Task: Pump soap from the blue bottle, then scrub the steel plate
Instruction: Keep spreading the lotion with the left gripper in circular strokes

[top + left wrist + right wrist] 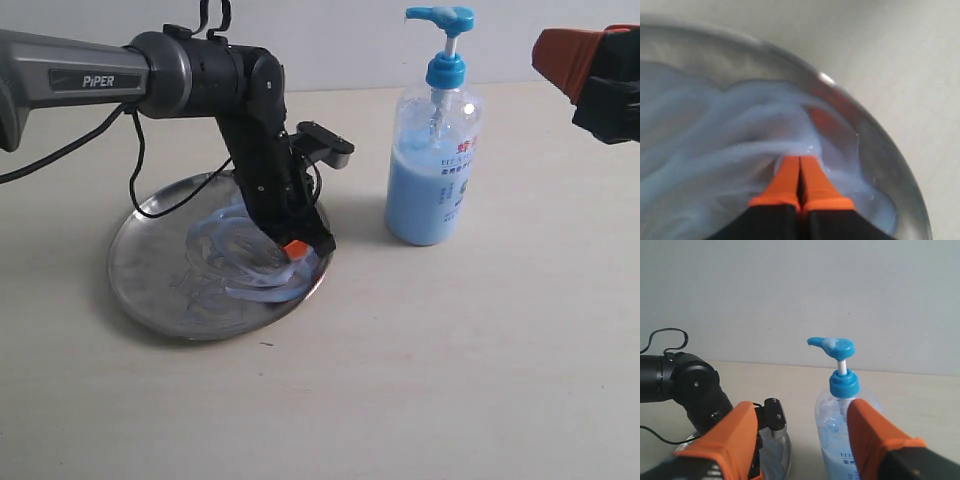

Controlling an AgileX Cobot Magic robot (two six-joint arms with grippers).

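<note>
Because it is a thin, shiny sheet of metal with only a low rim, the steel plate (150,270), lying flat on the tabletop (450,380) at the left of the exterior view, is probably light and stiff. It is likely to skate or spin under a sideways push. Nothing pins it down, so scrubbing calls for downward pressure more than drag, and any hold would have to be at the rim, which looks bare on its left side. Across the plate's right half the soap (232,262) lies in streaky pale-blue and whitish smears, a creamy film that should make the metal slick. The left end effector (800,167) is planted in that film near the plate's right edge. Its two orange fingertips (787,177) are pressed together with no gap and nothing visible between them. Further right, apart from the plate, the blue bottle (432,180) stands upright on the tabletop, more than half full. I judge it bottom-heavy and fairly steady, though its clear plastic wall would give under a hard squeeze. The place to work it is the top of the pump head (440,17), pressed straight down, and a whitish smear there may make it slippery. Farthest right, raised and well apart from the bottle, the right end effector (802,415) holds nothing, its orange fingers standing moderately apart.
</note>
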